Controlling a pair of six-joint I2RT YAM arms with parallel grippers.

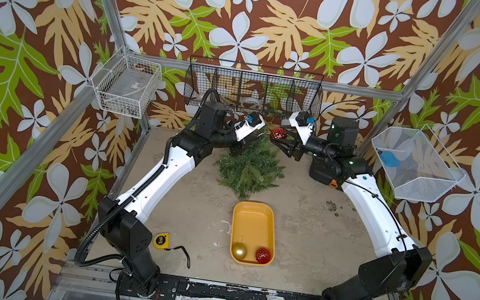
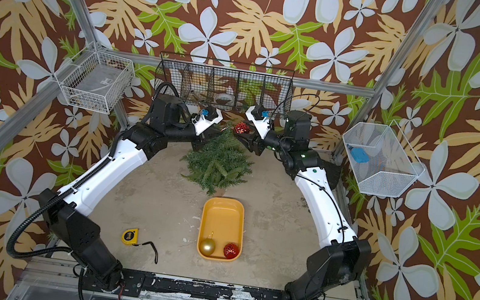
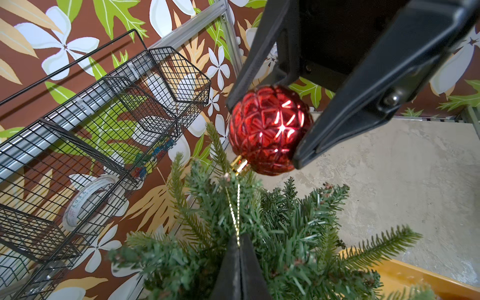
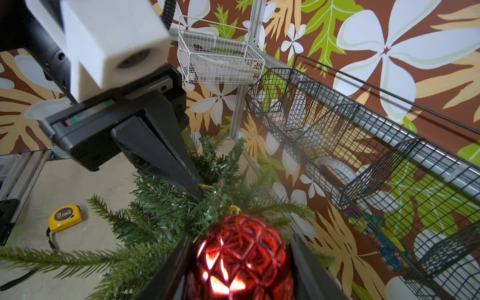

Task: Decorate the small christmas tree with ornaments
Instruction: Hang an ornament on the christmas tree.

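I reached over a grey table (image 1: 193, 201). The biggest thing on it was the small christmas tree (image 1: 250, 166), which stood at the far end between my two arms. Nearer to my base lay the yellow tray (image 1: 254, 223), well apart from my fingers.

My right gripper (image 3: 263, 133) was up at the top of the tree. Its two fingers were closed on the sides of a red bauble (image 3: 270, 124) and held it tight. My left gripper (image 3: 239, 241) came in from the other side of the tree top. Its fingers were pressed together, and they pinched the end of the gold loop (image 3: 235, 207).

A gold bauble (image 1: 240, 250) and the other red bauble (image 1: 263, 254) waited side by side in the near end of the tray. I think no bauble hung on the tree yet.

The smallest thing mattered most. The gold loop ran in a thin straight line from the gold cap (image 3: 239, 165) of the red bauble to my left fingertips, close by the top twigs (image 3: 218, 145). So the bauble was on my right side of the tree top and the end of the loop was on my left side. I could not tell if a twig already poked through the loop. I think the next move had to bring the loop down over a twig, gently, so the thread did not snap
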